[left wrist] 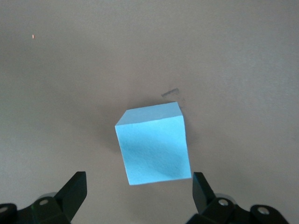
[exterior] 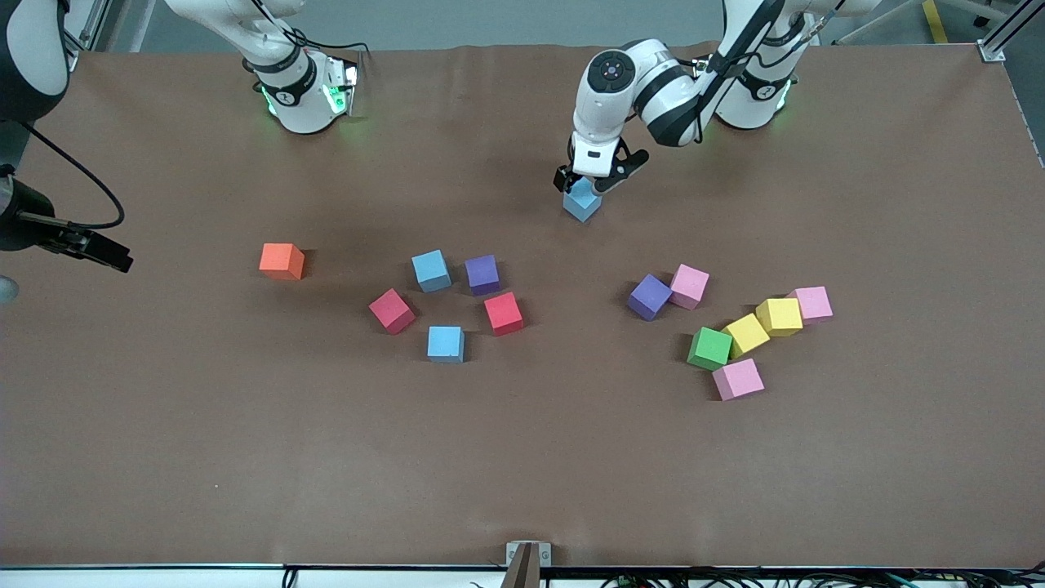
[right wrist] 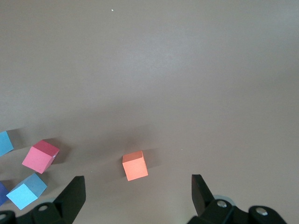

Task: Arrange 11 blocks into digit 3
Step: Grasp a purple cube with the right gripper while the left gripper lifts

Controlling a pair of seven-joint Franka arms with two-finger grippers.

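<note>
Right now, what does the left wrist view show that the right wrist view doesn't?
Only the left wrist view: one light blue cube lying alone on the table, between the open left gripper fingers, untouched.

Only the right wrist view: the orange cube, a red cube, further light blue cubes, and the open right gripper, which hangs over the orange cube.

Both: brown table surface and a pair of open black fingers holding nothing.
</note>
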